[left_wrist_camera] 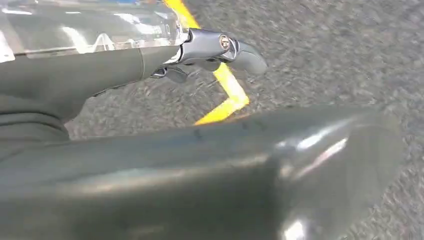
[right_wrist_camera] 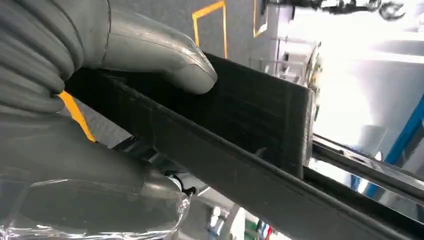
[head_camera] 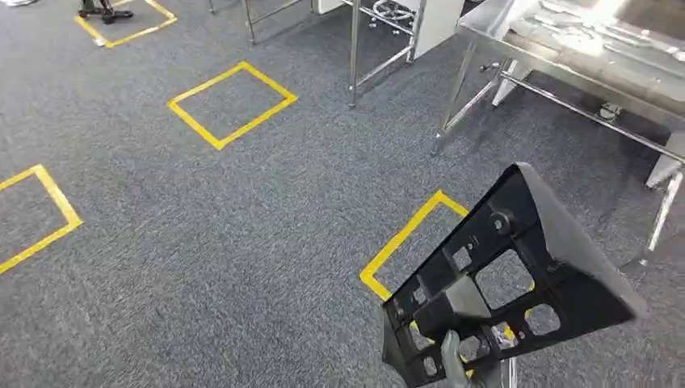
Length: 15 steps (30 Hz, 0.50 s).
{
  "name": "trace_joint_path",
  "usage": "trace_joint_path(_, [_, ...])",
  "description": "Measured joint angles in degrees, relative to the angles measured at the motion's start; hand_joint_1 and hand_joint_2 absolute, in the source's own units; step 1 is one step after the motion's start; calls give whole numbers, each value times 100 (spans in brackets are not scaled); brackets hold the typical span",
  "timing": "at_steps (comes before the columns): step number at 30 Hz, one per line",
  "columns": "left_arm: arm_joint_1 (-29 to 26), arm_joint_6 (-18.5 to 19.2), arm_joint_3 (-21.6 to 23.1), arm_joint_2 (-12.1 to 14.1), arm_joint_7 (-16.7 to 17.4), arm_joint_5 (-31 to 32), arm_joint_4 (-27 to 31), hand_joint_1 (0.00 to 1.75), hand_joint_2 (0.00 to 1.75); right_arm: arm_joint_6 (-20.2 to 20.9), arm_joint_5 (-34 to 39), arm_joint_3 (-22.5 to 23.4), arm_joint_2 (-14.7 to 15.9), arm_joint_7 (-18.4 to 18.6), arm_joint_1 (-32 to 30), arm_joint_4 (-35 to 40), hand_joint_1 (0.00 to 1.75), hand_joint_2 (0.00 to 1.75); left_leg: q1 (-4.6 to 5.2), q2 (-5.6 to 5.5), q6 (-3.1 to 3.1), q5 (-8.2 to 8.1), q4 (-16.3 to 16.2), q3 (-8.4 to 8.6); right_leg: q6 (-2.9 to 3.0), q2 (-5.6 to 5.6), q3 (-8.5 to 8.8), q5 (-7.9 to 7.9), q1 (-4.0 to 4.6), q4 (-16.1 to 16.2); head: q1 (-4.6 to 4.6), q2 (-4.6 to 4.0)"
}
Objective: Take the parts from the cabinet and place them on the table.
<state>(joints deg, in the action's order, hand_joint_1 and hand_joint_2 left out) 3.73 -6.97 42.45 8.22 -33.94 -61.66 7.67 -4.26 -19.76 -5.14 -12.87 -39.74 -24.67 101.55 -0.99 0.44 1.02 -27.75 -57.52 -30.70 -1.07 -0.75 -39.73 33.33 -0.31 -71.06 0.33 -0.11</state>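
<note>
Right hand (right_wrist_camera: 75, 100) grips black plastic bracket (head_camera: 517, 283) by lower edge, above carpet; steel desk (head_camera: 565, 56) well ahead. Left hand (left_wrist_camera: 210, 50) grip state unclear. Risk: one-edge hold, bracket tips or slips while walking.

The floor (head_camera: 242, 242) is covered by grey carpet, on which squares are marked out in yellow tape (head_camera: 232, 104). A steel-framed desk (head_camera: 493, 36) is seen standing on the carpet at upper right, its top strewn with pale items too blurred to be made out. The legs of a metal rack (head_camera: 355, 56) are planted on the carpet beside it.
</note>
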Motion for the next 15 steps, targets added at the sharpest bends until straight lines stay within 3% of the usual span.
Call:
trace_joint_path(1, [-2, 9, 28, 4, -19, -7, -2, 0, 0, 6, -13, 2, 0, 2, 21, -20, 175, 175, 4, 100, 1, -9, -2, -1, -18, 25, -206, 136, -15, -405, -2, 0])
trace_joint_path(2, [4, 24, 54, 11, -56, -11, -2, 0, 0, 15, -24, 7, 0, 11, 30, -39, 175, 175, 4, 184, -6, -18, -4, 2, -30, 39, -293, 126, -28, -571, 0, 0])
trace_joint_path(3, [18, 43, 81, 13, -96, -22, -2, 0, 0, 20, -41, 9, 2, 22, 43, -59, 175, 175, 4, 258, -11, -30, -4, 14, -39, 55, -235, -10, -43, -451, 0, 0])
trace_joint_path(4, [38, 61, 98, 13, -125, -31, -2, 0, 0, 24, -55, 9, 4, 35, 66, -72, 175, 175, 4, 329, -21, -47, -4, 33, -38, 88, -55, -227, -50, -110, 0, 0])
trace_joint_path(5, [59, 66, 116, 13, -153, -57, -2, 0, 0, 26, -79, 4, 4, 48, 96, -83, 175, 175, 4, 394, -39, -66, -5, 65, -24, 175, 235, -492, -47, 421, 0, 0])
trace_joint_path(6, [73, 70, 120, 13, -173, -70, -2, 0, 0, 24, -94, -2, 4, 52, 126, -85, 175, 175, 5, 459, -67, -92, -5, 107, 10, 361, 541, -702, -35, 966, 2, 0])
trace_joint_path(7, [70, 74, 125, 13, -201, -87, -2, 0, 0, 18, -114, -11, 4, 61, 175, -92, 175, 175, 39, 528, -103, -115, -4, 134, 46, 602, 636, -597, 45, 1169, 0, 0])
trace_joint_path(11, [140, 92, 177, 15, -245, -131, -2, 0, 0, -7, -131, -26, 13, 74, 204, -116, 175, 175, 56, 771, -225, -152, 31, 213, 163, 298, 590, -653, 61, 1210, -2, 0])
trace_joint_path(12, [156, 98, 184, 15, -251, -142, 0, 0, 0, -9, -133, -35, 11, 74, 205, -116, 175, 175, 19, 695, -262, -217, -15, 205, 208, 225, 645, -686, -8, 1271, -9, 0])
trace_joint_path(13, [153, 101, 197, 15, -260, -161, 0, 0, 0, -15, -135, -52, 13, 72, 213, -116, 175, 175, 13, 354, -279, -347, -201, 148, 243, 172, 656, -692, -11, 1289, -18, 0])
trace_joint_path(14, [150, 105, 210, 15, -264, -188, -2, 0, 0, -24, -135, -57, 11, 77, 239, -120, 175, 175, 8, 140, -286, -585, -599, -38, 265, 115, 652, -694, -13, 1289, -39, 0])
trace_joint_path(15, [141, 107, 214, 20, -264, -197, -2, 0, 0, -35, -135, -61, 13, 79, 252, -127, 175, 175, 8, 48, -295, -812, -1071, -269, 277, 38, 649, -692, -9, 1286, -46, 0])
